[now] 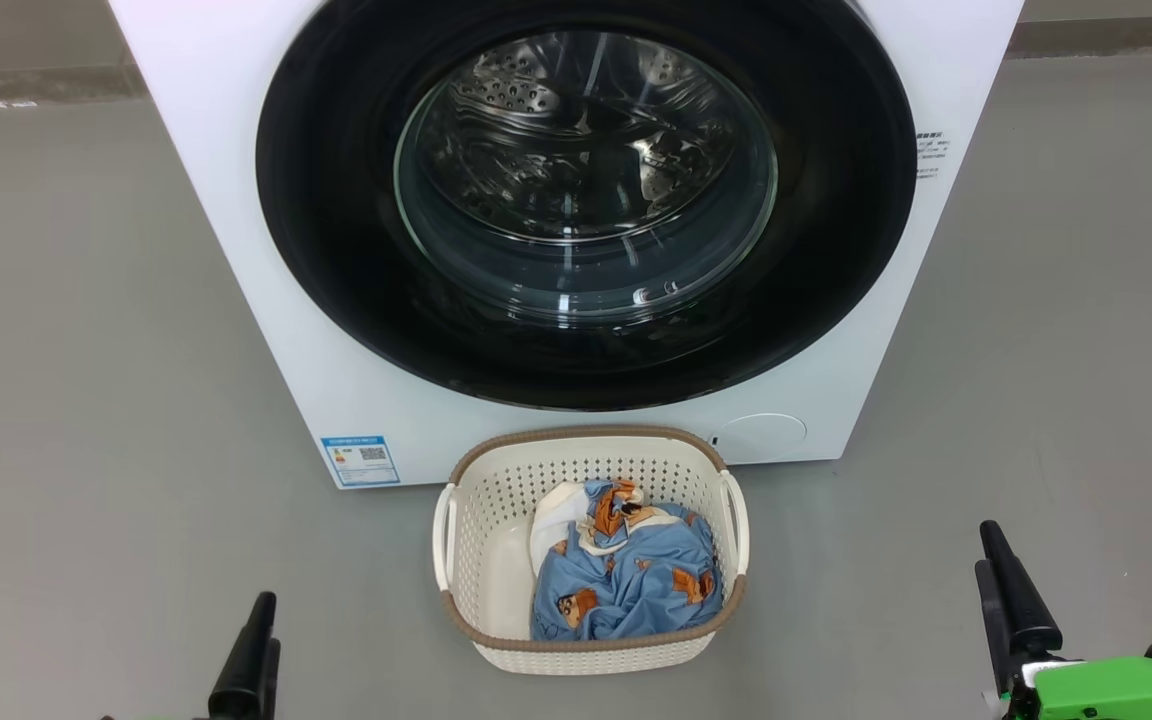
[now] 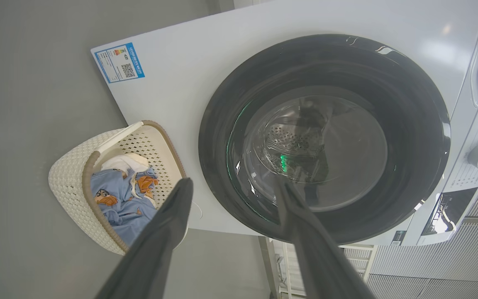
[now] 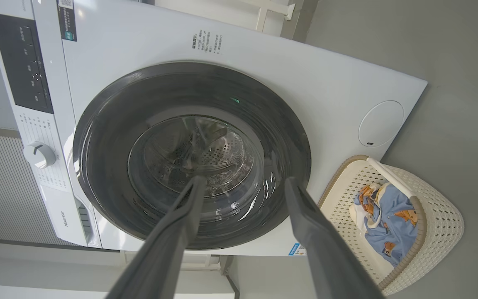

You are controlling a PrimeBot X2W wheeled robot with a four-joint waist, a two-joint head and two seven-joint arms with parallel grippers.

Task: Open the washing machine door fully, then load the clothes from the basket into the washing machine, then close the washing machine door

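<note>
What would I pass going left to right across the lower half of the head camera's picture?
First the left gripper → blue label sticker on the washing machine → basket holding the clothes → right gripper.

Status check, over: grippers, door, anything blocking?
Left gripper, right gripper open, empty. Washing machine door shut, clothes in basket. Basket on floor close below door.
</note>
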